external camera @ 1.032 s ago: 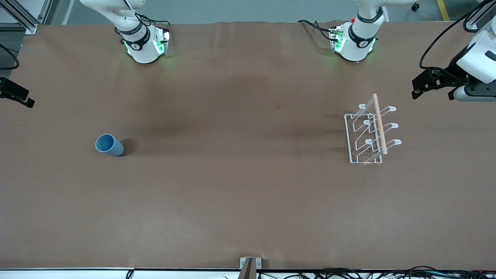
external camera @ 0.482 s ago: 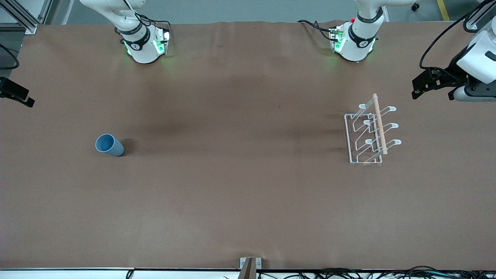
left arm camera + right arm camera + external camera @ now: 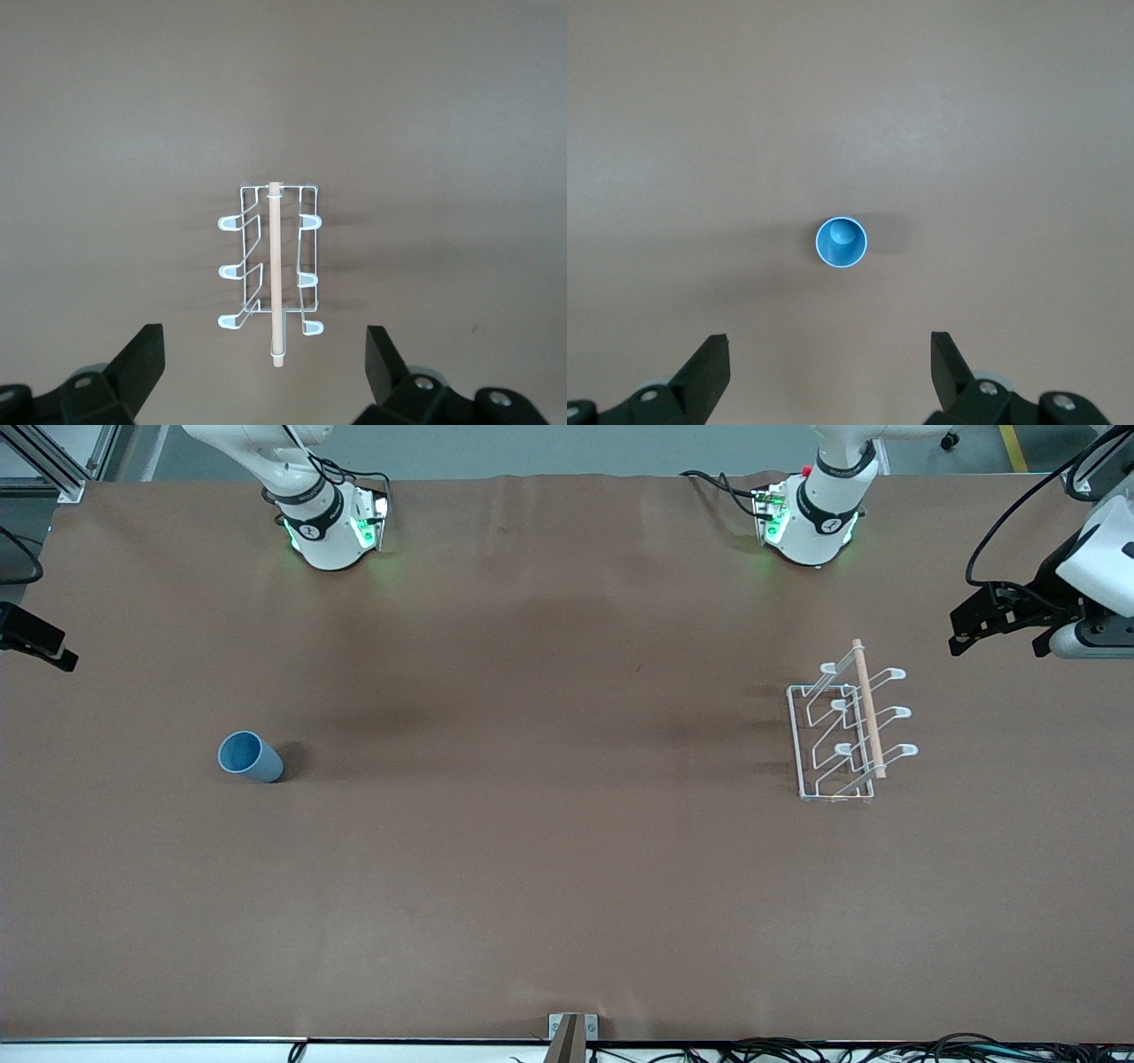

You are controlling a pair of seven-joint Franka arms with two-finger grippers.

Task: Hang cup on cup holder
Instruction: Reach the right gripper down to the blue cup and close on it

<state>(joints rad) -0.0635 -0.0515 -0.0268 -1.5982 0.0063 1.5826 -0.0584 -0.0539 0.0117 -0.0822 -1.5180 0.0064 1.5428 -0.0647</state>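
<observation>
A: Where's the cup (image 3: 250, 756)?
B: I see it upright on the table (image 3: 532, 868) toward the right arm's end, mouth up, nothing touching it. Well apart from the rack (image 3: 846, 726), which stands at the left arm's end.
A: Grippers?
B: My right gripper (image 3: 830, 372) hangs high over the cup, fingers (image 3: 709, 367) spread wide, empty. My left gripper (image 3: 266, 372) hangs over the rack, fingers (image 3: 146, 363) wide too, holding nothing.
</observation>
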